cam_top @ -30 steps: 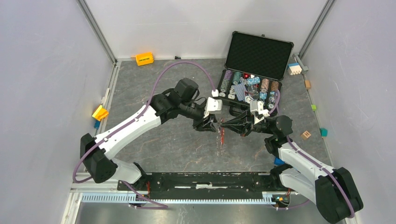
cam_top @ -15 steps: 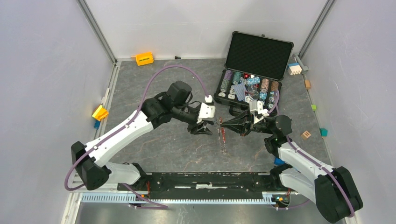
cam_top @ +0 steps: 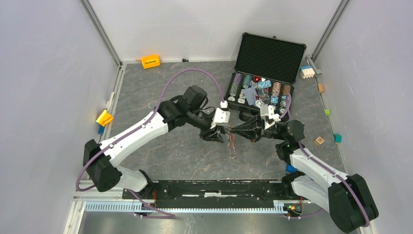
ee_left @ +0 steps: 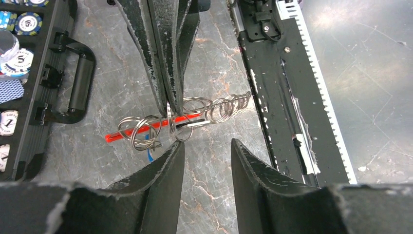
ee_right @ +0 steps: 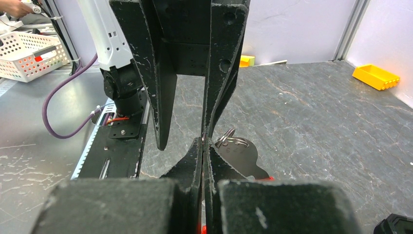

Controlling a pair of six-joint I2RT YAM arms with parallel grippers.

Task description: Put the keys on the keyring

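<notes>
1. The left gripper (cam_top: 217, 132) has come back in toward the middle after drawing away half a second ago. Its jaws stand partway apart, a little narrower than on the retreat, with nothing between them.
2. Just ahead of its tips hangs the keyring (ee_left: 214, 107), a run of silver rings with the red fob (ee_left: 127, 134) trailing to one side. The nearest ring sits just beside one tip, but whether they touch cannot be told.
3. The keys (ee_left: 149, 152) are hard to make out among the rings. Only a broad grey key head and a scrap of blue tag stand out, so how many are threaded cannot be told.
4. The right gripper (ee_left: 170, 105) stays pinched tight on a ring, holding the keyring above the table (cam_top: 160, 83) as it did a second ago.
5. Behind the right gripper, the case of poker chips (cam_top: 258, 90) lies open.
6. The back-and-forth suggests a fresh approach rather than a finished step. The threading likely still needs the left jaws lined up on a ring and closed while the right hand keeps it steady. A swinging chain could spoil the aim.
</notes>
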